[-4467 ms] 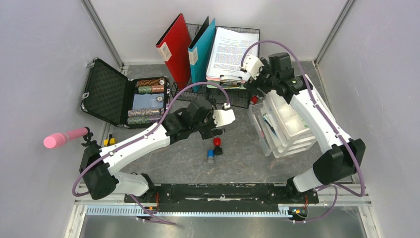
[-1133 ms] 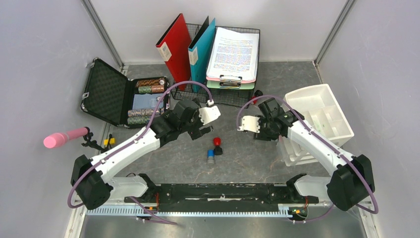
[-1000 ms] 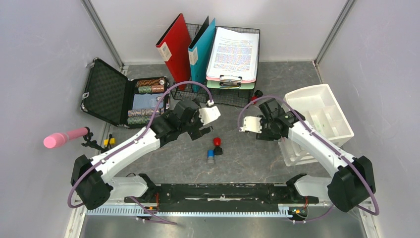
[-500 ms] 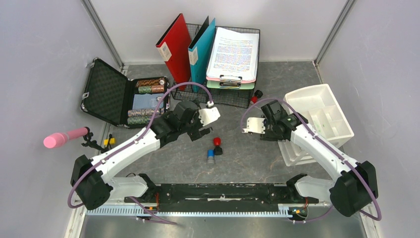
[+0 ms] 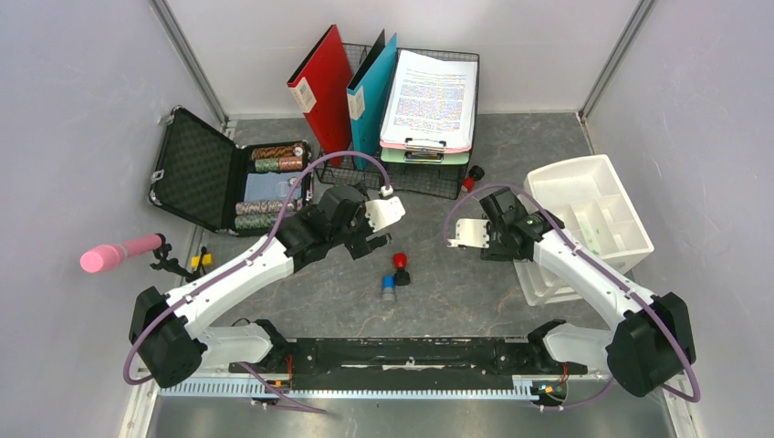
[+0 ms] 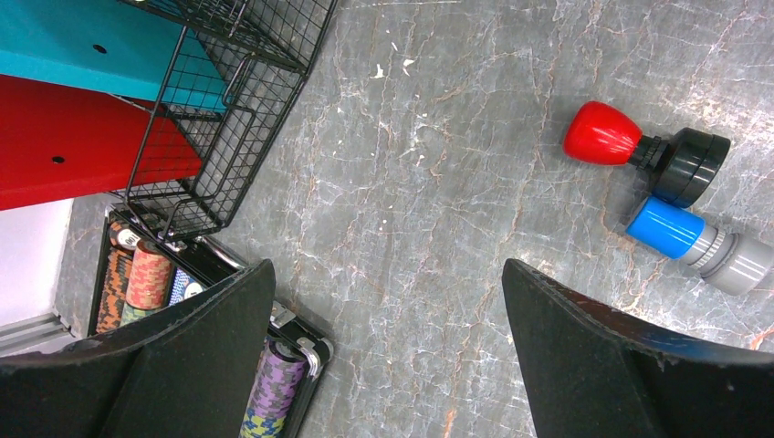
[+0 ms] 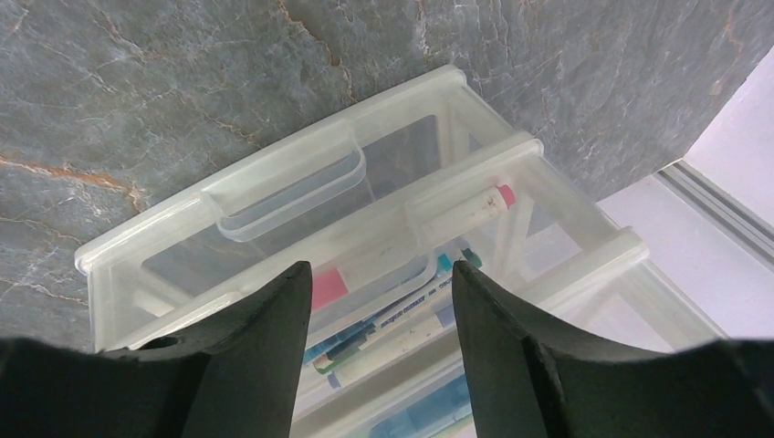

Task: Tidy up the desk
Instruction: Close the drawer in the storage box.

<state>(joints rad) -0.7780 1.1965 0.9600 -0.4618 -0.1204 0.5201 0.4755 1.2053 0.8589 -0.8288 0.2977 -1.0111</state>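
Logging from the near edge outward. The black-and-aluminium rail (image 5: 392,351) bounds the dark-grey stone-look desk (image 5: 456,301), which runs back past the black wire-mesh file rack (image 5: 415,178) to the pale walls.

- In front of the rack, two stamps lie on their sides, touching or nearly so: a red-knobbed stamp with a black base (image 6: 602,135) and a blue-bodied stamp with a grey base (image 6: 666,228). Judged loose clutter awaiting a home.
- The left gripper (image 6: 385,274) hovers between the rack and the stamps with its jaws spread fully and nothing between them. It looks set for a pick.
- The right gripper (image 7: 381,274), front-right of the rack, has its jaws partly parted and empty. It faces the clear plastic drawer unit (image 7: 274,196) holding pens.
- A white divided plastic tray (image 5: 593,205) rests over that unit, forming its open top.
- A third small red-and-black stamp (image 5: 472,175) lies by the rack's right front corner.
- The rack holds a red folder (image 5: 319,87), a teal folder (image 5: 372,87) and a clipboard with a printed sheet (image 5: 429,100), all leaning back, so already filed.
- Left of the rack, an open black foam-lined case (image 5: 196,169) holds rows of poker chips.
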